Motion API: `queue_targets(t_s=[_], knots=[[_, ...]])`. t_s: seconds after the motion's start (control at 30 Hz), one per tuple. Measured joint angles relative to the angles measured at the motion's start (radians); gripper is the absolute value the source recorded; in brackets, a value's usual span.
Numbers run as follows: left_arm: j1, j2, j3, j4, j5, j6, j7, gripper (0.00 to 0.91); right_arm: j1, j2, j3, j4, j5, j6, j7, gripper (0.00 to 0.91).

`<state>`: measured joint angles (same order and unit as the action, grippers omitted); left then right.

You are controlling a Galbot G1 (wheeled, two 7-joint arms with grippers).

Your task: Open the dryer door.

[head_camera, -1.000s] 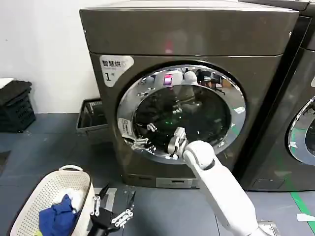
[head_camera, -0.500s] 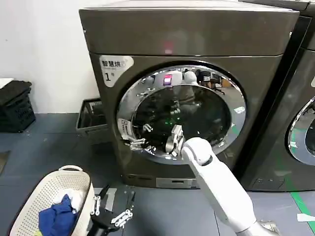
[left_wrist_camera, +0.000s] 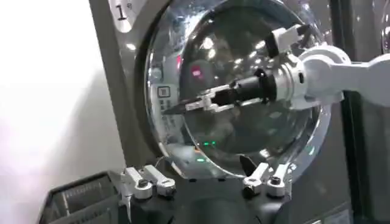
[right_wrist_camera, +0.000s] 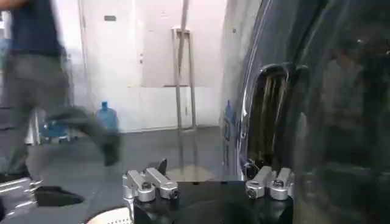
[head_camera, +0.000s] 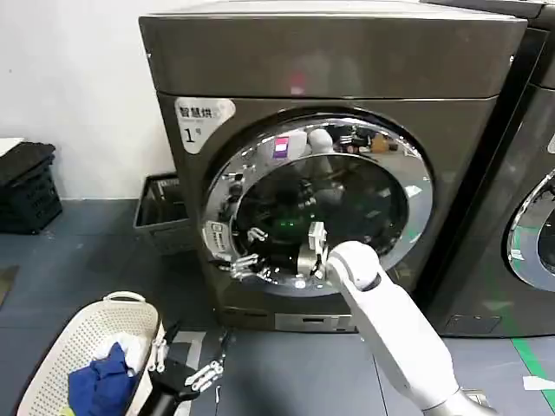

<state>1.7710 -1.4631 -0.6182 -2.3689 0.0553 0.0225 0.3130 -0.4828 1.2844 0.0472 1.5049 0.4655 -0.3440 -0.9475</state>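
The dryer [head_camera: 329, 61] is a bronze-grey front loader with a white "1" label. Its round dryer door [head_camera: 418, 196], a chrome rim around dark glass, stands slightly ajar, its left edge lifted off the front. My right gripper [head_camera: 240, 263] is open at the door's lower left rim; in the right wrist view one finger [right_wrist_camera: 271, 181] sits by the rim's edge [right_wrist_camera: 247, 134]. The left wrist view shows that arm reaching across the glass [left_wrist_camera: 244, 55]. My left gripper [head_camera: 184, 368] hangs open low before the dryer, holding nothing.
A white laundry basket [head_camera: 52, 364] with blue cloth stands on the floor at the lower left. A grey crate [head_camera: 159, 208] sits beside the dryer and a black crate [head_camera: 26, 186] farther left. A darker machine [head_camera: 529, 217] adjoins on the right.
The door's left edge has swung outward a little, with the right gripper staying at its rim. The left gripper has shifted slightly to the left.
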Motion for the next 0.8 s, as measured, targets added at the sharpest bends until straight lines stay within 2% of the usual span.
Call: queue_targets(t_s=[0.23, 0.43, 0.67, 0.8], knots=[[-0.055, 0.025, -0.084, 0.007, -0.071, 0.045, 0.038, 0.907, -0.013, -0.020, 0.010, 0.006, -0.003, -0.001, -0.069, 0.907], [-0.111, 0.060, -0.174, 0.032, -0.156, 0.051, 0.034, 0.907, -0.029, -0.038, 0.016, 0.025, -0.003, 0.000, -0.132, 0.907], [-0.154, 0.127, -0.263, 0.070, -0.275, 0.014, 0.004, 0.907, -0.051, -0.053, 0.028, 0.038, -0.007, 0.001, -0.233, 0.907], [-0.173, 0.173, -0.298, 0.099, -0.312, -0.042, 0.002, 0.907, -0.062, -0.067, 0.036, 0.047, -0.006, 0.004, -0.293, 0.907]])
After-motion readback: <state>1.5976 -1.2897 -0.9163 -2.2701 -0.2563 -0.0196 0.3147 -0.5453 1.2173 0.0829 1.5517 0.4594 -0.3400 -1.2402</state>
